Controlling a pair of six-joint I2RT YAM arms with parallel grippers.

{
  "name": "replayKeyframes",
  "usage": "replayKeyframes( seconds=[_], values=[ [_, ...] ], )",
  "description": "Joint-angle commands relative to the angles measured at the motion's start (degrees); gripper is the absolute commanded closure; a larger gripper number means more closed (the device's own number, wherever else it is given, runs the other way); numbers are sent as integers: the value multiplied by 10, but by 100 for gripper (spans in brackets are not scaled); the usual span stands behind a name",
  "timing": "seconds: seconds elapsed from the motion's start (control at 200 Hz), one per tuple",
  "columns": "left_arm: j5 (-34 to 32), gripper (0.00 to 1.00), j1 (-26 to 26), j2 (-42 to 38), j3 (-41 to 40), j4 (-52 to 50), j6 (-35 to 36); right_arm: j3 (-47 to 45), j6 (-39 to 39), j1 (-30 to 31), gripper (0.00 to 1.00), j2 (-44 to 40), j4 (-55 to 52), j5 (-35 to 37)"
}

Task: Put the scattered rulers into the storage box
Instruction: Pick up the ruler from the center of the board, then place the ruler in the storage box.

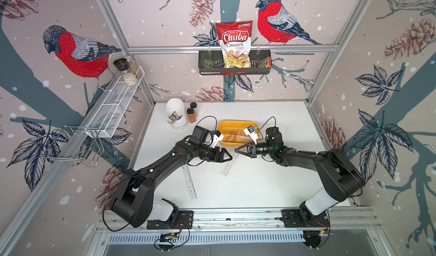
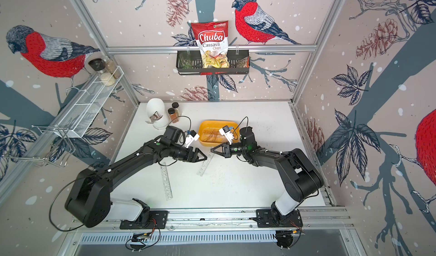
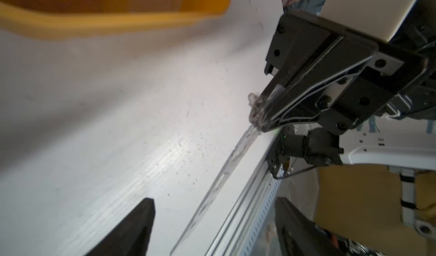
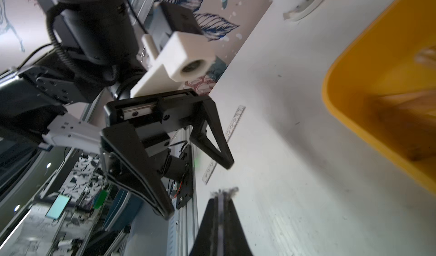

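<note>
The right tool (image 1: pixel 236 150) pinches the very tip of a clear ruler (image 1: pixel 228 164) slanting over the bench (image 1: pixel 271 172) just in front of the storage box (image 1: pixel 232 122); the left tool (image 1: pixel 229 157) stands open beside it. Held so near its end, the ruler may swivel, slip free, or snag the box rim

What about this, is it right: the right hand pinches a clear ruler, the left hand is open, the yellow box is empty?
Only the box is wrong: the yellow box holds rulers, as both top views show. The right hand does pinch the clear ruler; the left hand is open.
</note>
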Motion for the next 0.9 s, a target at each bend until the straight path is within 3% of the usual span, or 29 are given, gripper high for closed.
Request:
replayKeyframes(
  seconds=[0.0, 0.175, 0.33, 0.615, 0.895],
  values=[
    [-201, 10, 5, -18, 39, -35, 9, 24, 67, -26, 100, -8, 22, 92],
    [-335, 9, 16, -31, 73, -23, 12, 49, 136, -39, 100, -24, 46, 307],
    [-385, 8, 23, -43, 62, -6, 5, 76, 156, -28, 100, -11, 34, 464],
    [-404, 8, 23, -64, 23, 9, 4, 154, 171, 14, 100, 87, 25, 550],
    [-402, 6, 24, -63, 12, 16, 4, 179, 180, 29, 100, 132, 20, 554]
  ],
)
